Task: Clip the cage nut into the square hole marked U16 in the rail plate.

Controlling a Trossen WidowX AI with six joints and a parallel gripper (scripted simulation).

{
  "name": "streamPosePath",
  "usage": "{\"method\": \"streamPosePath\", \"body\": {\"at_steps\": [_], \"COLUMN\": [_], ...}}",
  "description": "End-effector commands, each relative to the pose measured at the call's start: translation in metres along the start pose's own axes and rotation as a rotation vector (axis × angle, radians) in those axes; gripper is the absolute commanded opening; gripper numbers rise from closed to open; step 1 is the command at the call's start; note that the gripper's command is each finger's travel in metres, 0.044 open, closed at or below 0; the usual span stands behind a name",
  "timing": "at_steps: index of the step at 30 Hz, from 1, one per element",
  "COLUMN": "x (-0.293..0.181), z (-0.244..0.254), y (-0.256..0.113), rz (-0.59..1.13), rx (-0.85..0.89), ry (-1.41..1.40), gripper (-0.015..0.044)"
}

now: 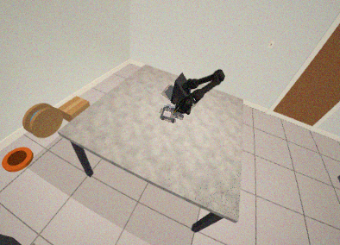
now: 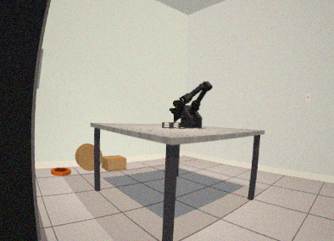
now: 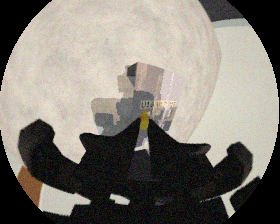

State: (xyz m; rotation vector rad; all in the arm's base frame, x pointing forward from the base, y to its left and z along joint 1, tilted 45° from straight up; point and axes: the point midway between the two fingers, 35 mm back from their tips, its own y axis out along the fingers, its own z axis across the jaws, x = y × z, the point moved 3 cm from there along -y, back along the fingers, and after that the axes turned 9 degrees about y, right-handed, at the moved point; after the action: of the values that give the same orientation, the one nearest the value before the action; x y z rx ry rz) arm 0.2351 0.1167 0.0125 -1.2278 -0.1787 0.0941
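Cage nut (image 1: 176,110) (image 2: 175,121) (image 3: 144,120), by my reading the small yellow piece at the fingertips, sits pinched in the claw (image 1: 177,110) (image 2: 175,120) (image 3: 144,125), whose black fingers converge to a narrow tip around it. In the wrist view it lies against the lettering on the rail plate (image 3: 157,104), where U16 is just readable beside other marks. Whether the wings have entered the hole cannot be told; nor can contact with the plate.

The step in hand looks like lining up or seating the nut at U16. Next, I judge, calls for checking it is square over that hole, easing it down with the wings squeezed until the flanges rest on top, then opening and lifting straight off. Letting go off-centre could leave one wing unhooked.

A grey, open-looking fixture (image 1: 169,120) (image 2: 164,125) stands under the claw on the mottled pale table (image 1: 129,145) (image 2: 220,133) (image 3: 50,60). The black arm (image 1: 208,89) (image 2: 199,95) bends over it from its base.

Beyond, on the tiled floor, are a round wooden piece (image 1: 45,123) (image 2: 86,157), a wooden block (image 1: 76,108) (image 2: 114,163) and an orange ring (image 1: 5,160) (image 2: 60,174). Pale walls surround them, with a brown panel (image 1: 311,80) at one side.
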Motion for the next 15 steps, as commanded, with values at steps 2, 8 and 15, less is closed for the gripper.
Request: {"method": "streamPosePath", "body": {"at_steps": [2,8,15], "x": [-0.0001,0.0,0.0004], "z": [-0.0009,-0.0017,-0.0033], "y": [0.0002,0.0003,0.0005], "rz": [0.002,0.004,0.008], "rx": [0.013,0.023,0.046], "ry": [-0.003,-0.004,-0.004], "gripper": [0.0032,0.0032,0.0032]}}
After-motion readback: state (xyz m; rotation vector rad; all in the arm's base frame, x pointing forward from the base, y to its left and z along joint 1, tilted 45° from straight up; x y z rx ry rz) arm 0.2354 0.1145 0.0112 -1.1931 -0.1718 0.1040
